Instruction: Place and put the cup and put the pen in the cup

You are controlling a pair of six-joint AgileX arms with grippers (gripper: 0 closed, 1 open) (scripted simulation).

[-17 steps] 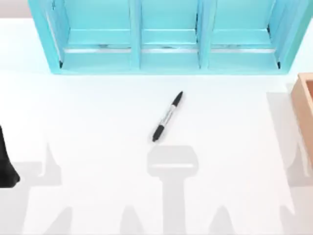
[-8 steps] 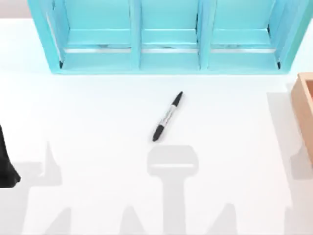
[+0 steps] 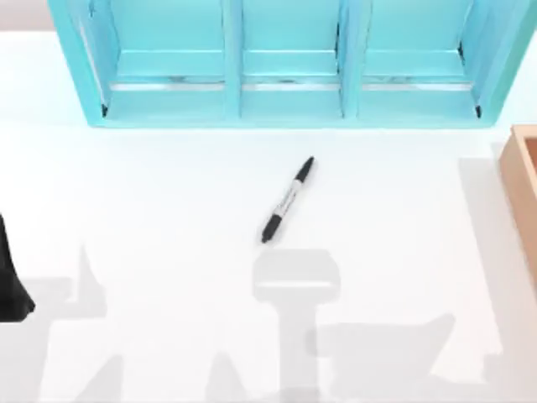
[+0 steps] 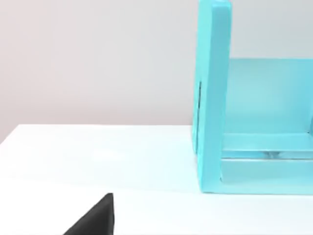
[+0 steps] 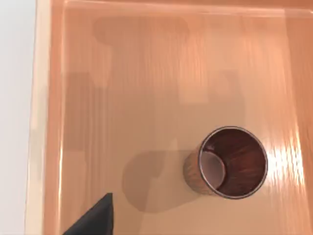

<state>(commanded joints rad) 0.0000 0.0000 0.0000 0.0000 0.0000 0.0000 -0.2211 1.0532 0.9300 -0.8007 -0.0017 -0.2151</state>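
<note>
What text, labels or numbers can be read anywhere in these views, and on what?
Pen, lying on the white table: print on its grey-white barrel, too small to read.
Cup, standing in the wooden tray: no text.
Blue shelf: no text.
Nothing legible anywhere.

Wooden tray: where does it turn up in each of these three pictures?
Top view: the light brown wooden tray sits at the right edge, on the white table.
Right wrist view: its floor and rim, seen from above, with the copper-brown cylindrical cup standing inside.
Left wrist view: faces the turquoise shelf unit instead.
Shared landmark: the white table.
</note>
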